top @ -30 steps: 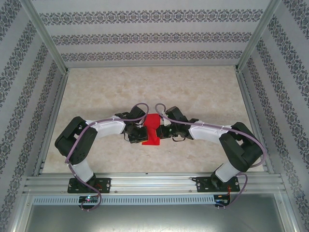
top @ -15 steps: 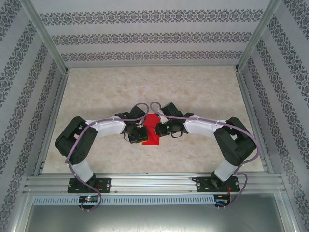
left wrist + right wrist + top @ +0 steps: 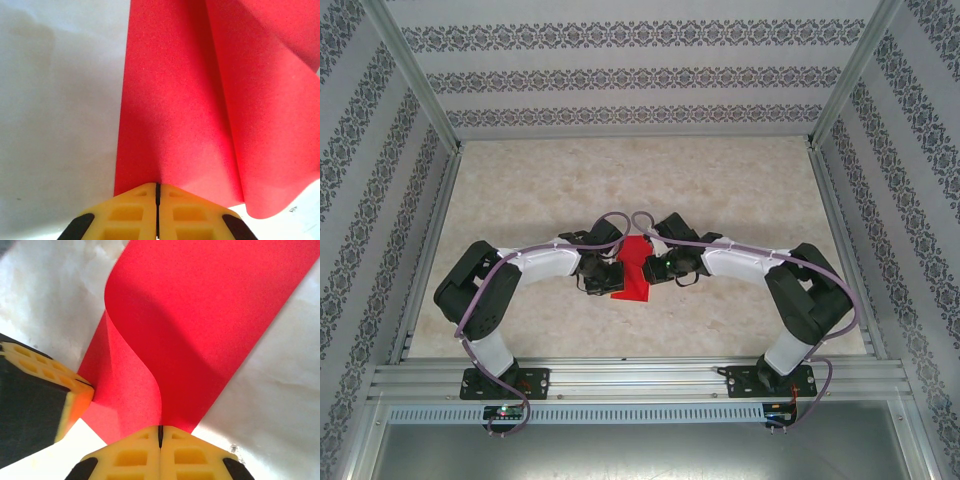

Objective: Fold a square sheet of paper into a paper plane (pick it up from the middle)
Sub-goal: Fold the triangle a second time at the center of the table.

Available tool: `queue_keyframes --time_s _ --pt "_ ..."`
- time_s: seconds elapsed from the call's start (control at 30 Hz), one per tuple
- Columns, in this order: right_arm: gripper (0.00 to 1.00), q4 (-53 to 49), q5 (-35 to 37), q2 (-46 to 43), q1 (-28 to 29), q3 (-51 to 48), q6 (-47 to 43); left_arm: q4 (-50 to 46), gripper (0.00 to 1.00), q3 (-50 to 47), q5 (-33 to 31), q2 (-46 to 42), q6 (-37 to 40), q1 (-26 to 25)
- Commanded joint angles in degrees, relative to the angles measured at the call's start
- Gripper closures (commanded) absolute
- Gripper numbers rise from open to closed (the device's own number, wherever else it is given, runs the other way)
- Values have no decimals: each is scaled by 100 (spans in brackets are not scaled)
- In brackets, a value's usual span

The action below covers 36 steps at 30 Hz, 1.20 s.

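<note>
While you are clamping it, paper (image 3: pixel 632 283): flimsy, curling just ahead of your grip.
Left gripper (image 3: pixel 157 186): pinching the near edge.
Right gripper (image 3: pixel 160 429): pinching the folded edge.

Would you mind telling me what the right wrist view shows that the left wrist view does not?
Right wrist view: beside the right gripper, the left gripper sits at the left edge, also pinching the square sheet of paper, which bows in an S-curve. Left wrist view: a long fold line up the sheet and a loose edge sagging at right. Both: yellow fingers shut on red paper over the pale table.
</note>
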Motion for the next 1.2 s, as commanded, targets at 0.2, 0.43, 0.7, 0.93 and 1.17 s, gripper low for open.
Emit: queue_keyframes --time_s 0.2,0.43,0.7,0.93,1.17 --pt "93 273 -384 -95 113 12 192 -991 90 97 -731 16 775 -51" --pt "92 15 -235 245 116 336 -51 -818 88 111 -564 -177 705 -61" --pt "93 69 -323 398 85 384 -86 -494 86 6 -209 -626 490 -60" --pt "92 113 -336 442 82 361 -63 -117 88 -319 52 -585 -81 -60" --pt "92 161 -368 458 79 333 -50 623 88 -540 246 -529 -435 -60"
